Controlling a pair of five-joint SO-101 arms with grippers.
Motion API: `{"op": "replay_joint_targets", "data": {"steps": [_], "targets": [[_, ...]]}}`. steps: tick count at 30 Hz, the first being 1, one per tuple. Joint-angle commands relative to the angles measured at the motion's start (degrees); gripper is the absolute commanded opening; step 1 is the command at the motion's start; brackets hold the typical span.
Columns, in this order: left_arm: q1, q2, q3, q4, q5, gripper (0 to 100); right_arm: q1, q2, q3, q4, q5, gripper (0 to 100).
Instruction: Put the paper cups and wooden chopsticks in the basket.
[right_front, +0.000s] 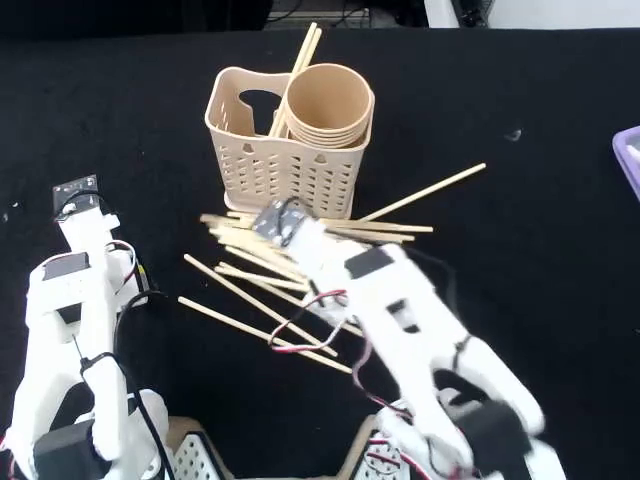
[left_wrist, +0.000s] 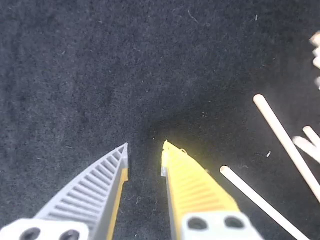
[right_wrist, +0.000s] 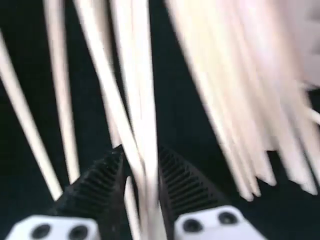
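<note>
Left end effector (left_wrist: 145, 148) (fingers slightly apart), black cloth (left_wrist: 100, 60), chopsticks (left_wrist: 286, 144) nearby

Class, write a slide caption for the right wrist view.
Right gripper clamps wooden chopsticks over the black table.

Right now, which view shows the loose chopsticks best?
The high view: all the loose chopsticks lie beside the basket. The left wrist view catches a few ends; the right wrist view shows some inside the right gripper.

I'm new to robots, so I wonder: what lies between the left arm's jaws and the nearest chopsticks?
Only bare black cloth; the left wrist view shows it running from the jaws to the chopsticks.
</note>
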Motion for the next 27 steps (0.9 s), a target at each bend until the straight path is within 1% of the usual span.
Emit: {"op": "replay_joint_targets", "data": {"steps": [1, 7, 11, 16, 19, 21, 27], "targets": [[-0.5, 0.0, -0.3, -0.6, -0.7, 12, 3.4, -11.2, -0.7, 4.6, -0.5, 1.0], [-0.5, 0.0, -0.3, -0.5, -0.7, 12, 3.6, -23.3, 4.1, 8.5, -0.4, 1.0], [-0.5, 0.0, -0.3, -0.4, -0.7, 12, 3.9, -29.4, 5.8, 13.7, 3.6, 1.0], [-0.5, 0.0, -0.3, -0.5, -0.7, 12, 3.3, -37.4, 5.9, 19.2, 4.6, 1.1], [-0.5, 0.0, -0.3, -0.4, -0.7, 12, 0.5, -39.5, 7.9, 19.2, 4.6, 1.1], [-0.5, 0.0, -0.3, -0.4, -0.7, 12, -1.8, -39.5, 11.2, 16.8, 4.4, 1.1], [-0.5, 0.0, -0.3, -0.4, -0.7, 12, -1.8, -39.4, 22.6, 7.6, 4.5, 2.5]]}}
